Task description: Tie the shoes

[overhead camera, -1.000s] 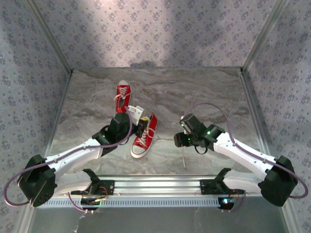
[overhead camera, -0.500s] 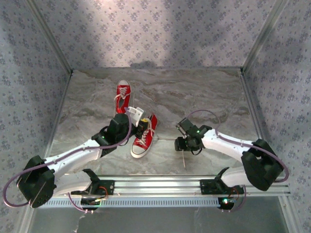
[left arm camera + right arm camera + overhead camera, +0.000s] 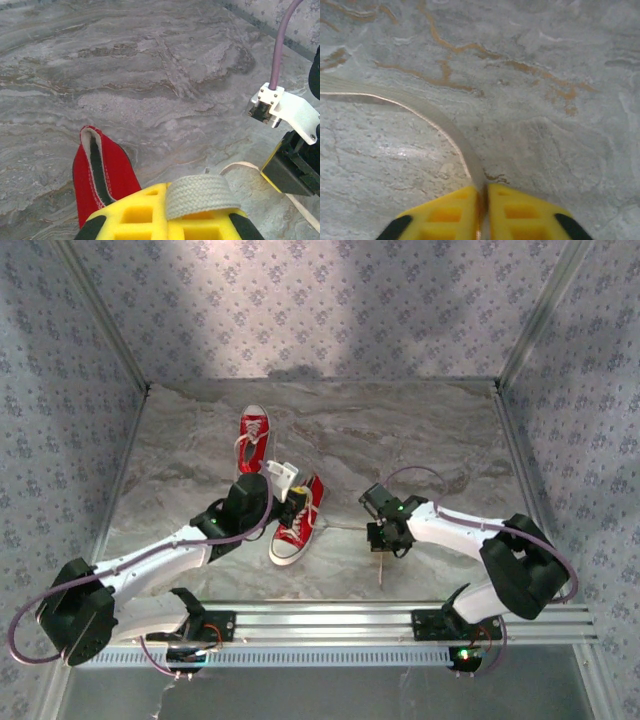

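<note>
Now, near sneaker point(image 3: 297, 522): red canvas with a white toe cap, lying on the table between my two arms, toe toward the near edge; the left wrist view catches its red upper point(image 3: 102, 175) just beside my fingers.
Far sneaker point(image 3: 254, 435): the same red and white, further back on the table and apart from the near one, with no gripper on it.
White lace point(image 3: 445, 132): flat, running across the table surface and into my right fingers; from above it is a thin line point(image 3: 345, 528) from the near sneaker to that gripper, and a loose end trails toward the near edge.
Left gripper point(image 3: 167, 220): closed, yellow fingers together with a band of woven lace point(image 3: 200, 196) lying over their tips; from above it sits point(image 3: 293, 502) at the near sneaker's opening.
Right gripper point(image 3: 484, 200): clamped on the lace, yellow pads pressed together with the lace pinched in the seam, low over the table to the right of the near sneaker point(image 3: 383, 537).
Table point(image 3: 430, 430): grey marble pattern with brownish veins.
Walls point(image 3: 330, 310): pale, printed with small flowers.
</note>
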Robot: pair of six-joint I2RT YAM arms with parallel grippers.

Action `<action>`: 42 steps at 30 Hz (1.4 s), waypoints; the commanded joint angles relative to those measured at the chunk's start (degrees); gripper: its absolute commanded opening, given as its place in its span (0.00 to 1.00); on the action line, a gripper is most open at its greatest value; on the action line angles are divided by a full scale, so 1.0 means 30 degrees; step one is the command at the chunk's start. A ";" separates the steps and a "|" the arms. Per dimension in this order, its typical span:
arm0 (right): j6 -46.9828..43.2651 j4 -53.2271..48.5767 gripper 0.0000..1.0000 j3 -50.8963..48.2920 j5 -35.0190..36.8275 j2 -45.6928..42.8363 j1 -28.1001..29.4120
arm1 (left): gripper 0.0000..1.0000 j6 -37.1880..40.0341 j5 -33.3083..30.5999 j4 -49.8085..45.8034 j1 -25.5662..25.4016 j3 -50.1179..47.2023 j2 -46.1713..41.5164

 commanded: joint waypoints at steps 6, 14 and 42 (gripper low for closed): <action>0.0097 0.0478 0.00 0.0743 0.0005 -0.4653 -0.0809 | 0.00 -0.0222 0.1337 -0.0997 0.0009 0.1725 0.0590; -0.0680 -0.0153 0.00 0.2956 -0.1792 -0.7516 -0.2922 | 0.00 -0.0332 0.1680 -0.1445 -0.0086 0.2738 0.1313; -0.2688 0.1440 0.00 0.0796 -0.4430 -1.0775 -0.3477 | 0.05 -0.2234 0.4292 -0.6431 -0.0130 1.0618 0.9092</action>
